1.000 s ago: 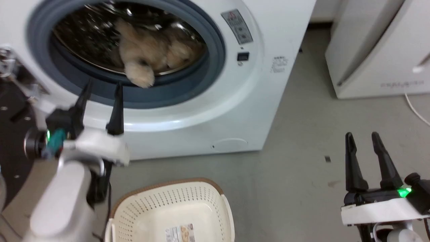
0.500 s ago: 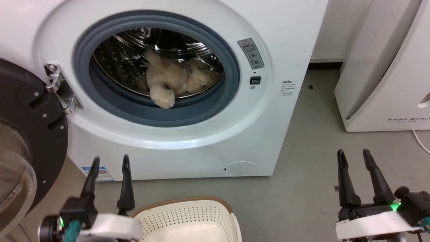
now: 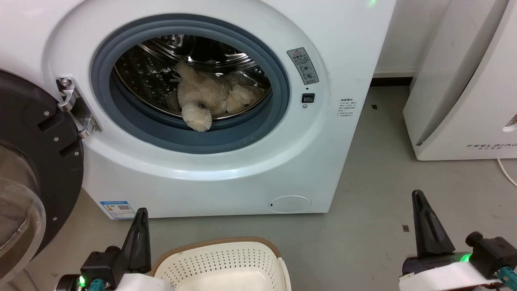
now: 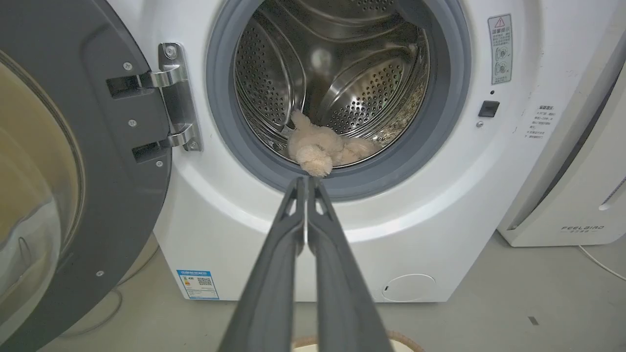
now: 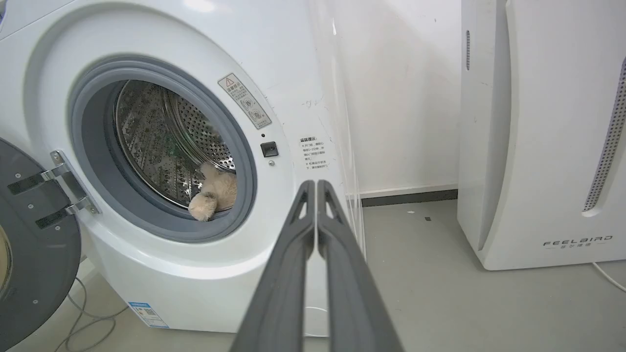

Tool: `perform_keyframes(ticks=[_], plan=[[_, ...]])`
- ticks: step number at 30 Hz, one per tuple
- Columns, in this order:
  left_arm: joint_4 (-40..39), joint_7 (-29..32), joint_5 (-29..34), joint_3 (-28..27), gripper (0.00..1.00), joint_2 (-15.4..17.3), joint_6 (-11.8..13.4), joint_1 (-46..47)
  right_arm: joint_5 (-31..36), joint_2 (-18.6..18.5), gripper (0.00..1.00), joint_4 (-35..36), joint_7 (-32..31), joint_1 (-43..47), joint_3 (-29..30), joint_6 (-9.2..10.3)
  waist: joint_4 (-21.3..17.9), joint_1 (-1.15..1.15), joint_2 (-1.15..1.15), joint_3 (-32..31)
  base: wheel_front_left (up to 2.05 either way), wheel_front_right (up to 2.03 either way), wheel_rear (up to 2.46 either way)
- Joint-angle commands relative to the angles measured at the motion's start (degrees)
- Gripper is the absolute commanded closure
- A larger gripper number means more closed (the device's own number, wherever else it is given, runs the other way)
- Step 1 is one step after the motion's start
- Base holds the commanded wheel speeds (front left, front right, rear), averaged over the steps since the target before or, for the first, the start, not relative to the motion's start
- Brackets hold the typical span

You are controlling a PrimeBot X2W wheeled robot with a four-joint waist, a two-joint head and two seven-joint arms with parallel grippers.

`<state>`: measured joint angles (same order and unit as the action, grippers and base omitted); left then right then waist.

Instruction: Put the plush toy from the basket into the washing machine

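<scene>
The toy point(image 3: 210, 99) lies inside the washer point(image 3: 242, 178), low at the front of the steel drum point(image 4: 362, 93), with one rounded limb hanging over the drum's lip onto the grey gasket point(image 3: 226, 139). It is well apart from both grippers and neither touches it. The left gripper point(image 4: 305, 180) has its fingers pressed together; in its wrist view the tips point just beneath the hanging limb, while the head view shows it low, just beside the left of the basket point(image 3: 226, 258) rim. The right gripper point(image 5: 313, 182) also has its fingers pressed together, low over the floor point(image 3: 371, 226) to the right, pointing up toward the washer. The door point(image 3: 44, 161) stands open at the left.
</scene>
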<state>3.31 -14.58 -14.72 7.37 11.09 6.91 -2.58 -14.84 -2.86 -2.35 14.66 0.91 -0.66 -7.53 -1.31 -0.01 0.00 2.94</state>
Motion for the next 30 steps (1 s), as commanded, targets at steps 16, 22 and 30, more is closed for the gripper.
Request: perform_keyframes(ticks=[16,22,30], plan=[[-0.45,1.97,2.03,-1.01,1.00,-1.13,-0.95,0.36,2.06,0.00,1.00,0.33,-1.99,-0.13,0.09,0.01,0.17,0.01,0.00,-0.38,0.00,0.00,0.00],[-0.64,2.79,2.86,-1.43,1.00,-1.59,-1.34,0.50,2.89,0.00,1.00,0.46,-2.81,-0.18,0.13,0.01,0.24,0.01,0.00,-0.55,0.00,0.00,0.00],[-0.85,3.72,3.80,-1.90,1.00,-2.12,-1.78,0.67,3.84,0.00,1.00,0.61,-3.75,-0.24,0.17,0.01,0.33,0.01,0.00,-0.74,0.00,0.00,0.00]])
